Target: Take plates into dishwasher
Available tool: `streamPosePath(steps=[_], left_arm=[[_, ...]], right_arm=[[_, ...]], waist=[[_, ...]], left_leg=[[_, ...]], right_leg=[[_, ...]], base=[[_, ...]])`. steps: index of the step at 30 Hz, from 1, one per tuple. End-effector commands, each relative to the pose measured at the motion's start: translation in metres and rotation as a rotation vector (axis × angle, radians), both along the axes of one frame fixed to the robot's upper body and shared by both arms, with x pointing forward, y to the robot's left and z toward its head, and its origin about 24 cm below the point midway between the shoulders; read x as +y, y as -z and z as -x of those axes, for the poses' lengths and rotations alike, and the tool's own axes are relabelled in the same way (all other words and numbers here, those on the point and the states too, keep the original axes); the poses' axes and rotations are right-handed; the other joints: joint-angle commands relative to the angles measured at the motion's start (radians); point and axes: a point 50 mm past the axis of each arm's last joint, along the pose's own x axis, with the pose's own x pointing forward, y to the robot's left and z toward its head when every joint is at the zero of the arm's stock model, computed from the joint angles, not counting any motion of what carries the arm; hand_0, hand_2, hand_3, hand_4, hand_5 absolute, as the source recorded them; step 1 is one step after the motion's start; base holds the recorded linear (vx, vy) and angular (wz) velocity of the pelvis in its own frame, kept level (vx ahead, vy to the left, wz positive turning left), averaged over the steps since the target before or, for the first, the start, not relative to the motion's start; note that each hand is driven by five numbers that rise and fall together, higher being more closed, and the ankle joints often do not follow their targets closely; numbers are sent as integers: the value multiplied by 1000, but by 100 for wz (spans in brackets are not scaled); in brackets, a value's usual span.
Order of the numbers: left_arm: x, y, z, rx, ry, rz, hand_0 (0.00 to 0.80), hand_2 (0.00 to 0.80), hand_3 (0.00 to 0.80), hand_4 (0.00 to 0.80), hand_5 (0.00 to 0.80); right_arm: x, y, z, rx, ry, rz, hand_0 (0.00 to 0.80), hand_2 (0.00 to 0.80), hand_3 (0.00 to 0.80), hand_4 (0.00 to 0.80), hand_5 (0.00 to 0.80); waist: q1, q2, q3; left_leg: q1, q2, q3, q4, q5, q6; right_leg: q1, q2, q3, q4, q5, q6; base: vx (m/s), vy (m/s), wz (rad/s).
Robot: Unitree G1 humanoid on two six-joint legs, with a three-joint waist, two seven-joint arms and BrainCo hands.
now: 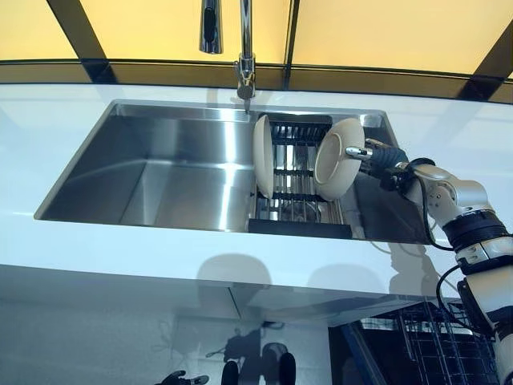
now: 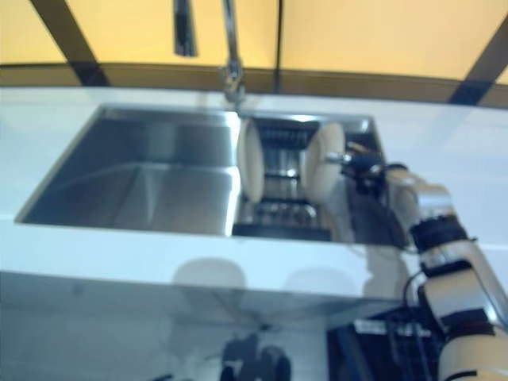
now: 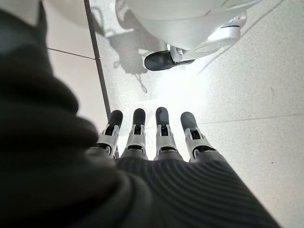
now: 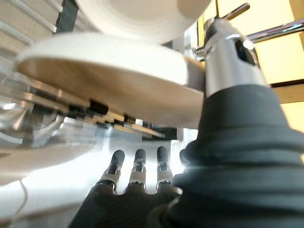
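Observation:
Two cream plates stand on edge in a black dish rack point(image 1: 298, 186) at the right end of the steel sink point(image 1: 176, 172). The left plate point(image 1: 262, 155) is upright. The right plate point(image 1: 335, 160) leans toward my right hand point(image 1: 386, 157), which reaches in from the right. Its thumb point(image 4: 223, 52) lies over the plate's rim point(image 4: 109, 71) and its fingers point(image 4: 137, 164) sit on the other side of the plate. My left hand point(image 3: 156, 137) hangs low over the floor with straight fingers, holding nothing.
A tall faucet point(image 1: 244, 56) rises behind the sink, above the rack. White counter point(image 1: 96, 241) surrounds the sink. A dark wire dishwasher rack point(image 1: 449, 345) shows below the counter at the lower right.

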Motion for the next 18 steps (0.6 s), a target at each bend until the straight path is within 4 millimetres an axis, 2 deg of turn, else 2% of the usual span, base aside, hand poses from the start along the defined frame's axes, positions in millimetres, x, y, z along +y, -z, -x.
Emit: streamPosePath(steps=[1,3,4,5,10,18], left_arm=[[10,0,5,41,7,-32,0,0,0,0,0],[8,1,4,41,5,-30,0,0,0,0,0],[8,1,5,42,3,-28,0,0,0,0,0],[7,1,6,41,1,-27,0,0,0,0,0],[5,1,5,39,-5,-23,0,0,0,0,0],[6,1,6,40,2,-30,0,0,0,0,0]], right_arm=[[15,-24,-4,-63,-31,-30,0,0,0,0,0],[17,-24,-6,-53,-24,-12,0,0,0,0,0],[16,-24,-7,-52,-14,3,113,113,113,113,113],[16,-25,-7,-55,2,22,800,800,800,800,800],[13,-33,-12,-41,61,112,800,800,800,800,800],[-3,-46,-11,-55,146,280,800,800,800,800,800]], waist=[[21,-33,-35],[24,-34,-36],[26,-35,-36],[28,-36,-37],[37,-38,-37],[42,-52,-41]], left_leg=[[-30,-41,20,-3,-15,47],[-29,-41,19,-3,-15,47],[-29,-41,17,-3,-14,47],[-29,-41,17,-3,-14,46],[-31,-42,11,-3,-11,45],[-28,-43,10,-3,-13,46]], right_leg=[[9,-31,30,-1,-19,38],[10,-31,27,-1,-20,37],[11,-31,26,-1,-20,37],[11,-32,25,-1,-20,38],[12,-31,21,-1,-19,36],[16,-30,22,-1,-18,39]], base=[[13,14,5],[14,11,8],[16,10,6],[15,11,4],[0,0,0],[0,0,0]])
